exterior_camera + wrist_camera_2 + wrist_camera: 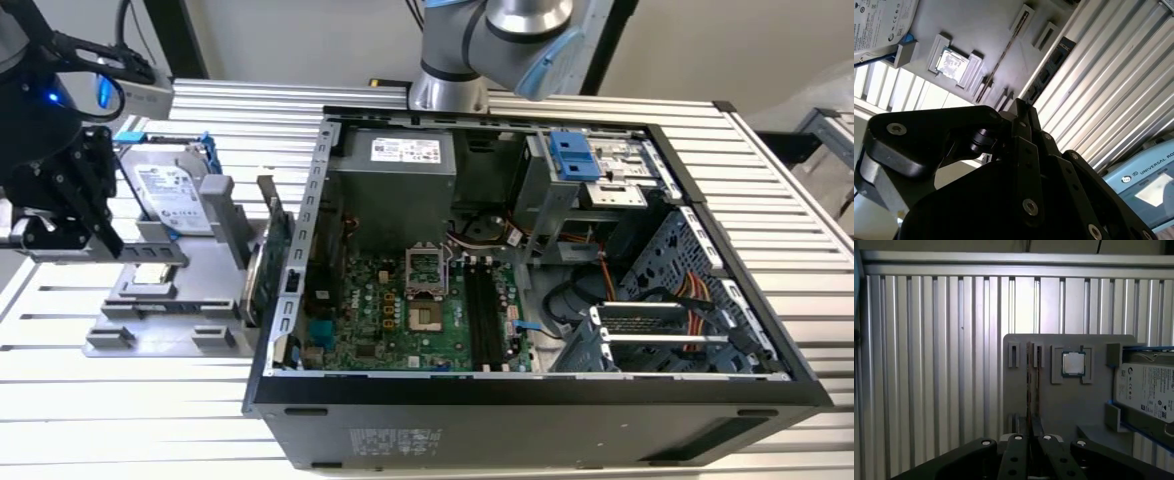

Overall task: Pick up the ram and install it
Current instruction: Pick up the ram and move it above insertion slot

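Gripper (1032, 434) fingers look closed. Ram (1028, 385) stands on edge in grey holder (1079, 405) just past the fingertips.

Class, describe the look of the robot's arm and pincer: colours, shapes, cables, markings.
The arm is silver-grey tubing with rounded joints and a light-blue cap. The pincer is matt black, built of flat linked bars dotted with silver screw heads. Black cables and a small blue light sit near its wrist.
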You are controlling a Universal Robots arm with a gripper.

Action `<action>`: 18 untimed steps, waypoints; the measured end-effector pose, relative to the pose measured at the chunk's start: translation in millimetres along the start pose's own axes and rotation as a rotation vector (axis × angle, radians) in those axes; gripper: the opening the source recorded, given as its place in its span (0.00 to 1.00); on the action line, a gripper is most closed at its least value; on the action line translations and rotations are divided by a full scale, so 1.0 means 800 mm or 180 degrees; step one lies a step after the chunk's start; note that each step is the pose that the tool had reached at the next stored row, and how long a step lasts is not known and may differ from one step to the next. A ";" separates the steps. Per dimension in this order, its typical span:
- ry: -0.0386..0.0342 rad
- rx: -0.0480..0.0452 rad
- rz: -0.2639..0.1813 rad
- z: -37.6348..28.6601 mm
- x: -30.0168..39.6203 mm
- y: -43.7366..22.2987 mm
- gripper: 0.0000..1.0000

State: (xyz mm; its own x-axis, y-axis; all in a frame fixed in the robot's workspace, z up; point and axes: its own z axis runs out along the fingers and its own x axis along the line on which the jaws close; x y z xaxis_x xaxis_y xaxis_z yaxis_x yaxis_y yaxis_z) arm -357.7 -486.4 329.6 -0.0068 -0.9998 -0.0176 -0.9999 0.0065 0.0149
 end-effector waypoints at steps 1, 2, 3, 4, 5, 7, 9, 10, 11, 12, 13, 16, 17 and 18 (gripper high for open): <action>0.0000 0.0000 0.0000 -0.0016 -0.0001 0.0000 0.00; 0.0000 0.0000 0.0000 -0.0032 -0.0001 0.0000 0.00; 0.0000 0.0000 0.0000 -0.0042 -0.0001 0.0001 0.00; -0.0001 0.0001 0.0000 -0.0048 -0.0001 0.0001 0.00; 0.0000 0.0001 0.0000 -0.0057 -0.0001 0.0001 0.00; 0.0000 0.0000 0.0000 -0.0075 -0.0001 0.0001 0.00; 0.0000 0.0000 0.0000 -0.0092 -0.0002 0.0001 0.00; 0.0000 0.0000 0.0000 -0.0098 -0.0002 0.0002 0.00; 0.0000 0.0000 0.0000 -0.0105 -0.0002 0.0001 0.00; 0.0000 0.0000 0.0000 -0.0112 -0.0002 0.0002 0.00; 0.0000 0.0000 0.0000 -0.0120 -0.0002 0.0002 0.00; 0.0000 0.0000 0.0000 -0.0139 -0.0002 0.0002 0.00; -0.0001 0.0000 0.0000 -0.0144 -0.0003 0.0002 0.00; 0.0000 0.0000 0.0000 -0.0149 -0.0003 0.0002 0.00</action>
State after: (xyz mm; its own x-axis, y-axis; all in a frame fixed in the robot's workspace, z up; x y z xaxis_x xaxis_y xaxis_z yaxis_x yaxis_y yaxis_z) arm -357.7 -486.4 341.5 -0.0068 -0.9998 -0.0177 -0.9999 0.0065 0.0148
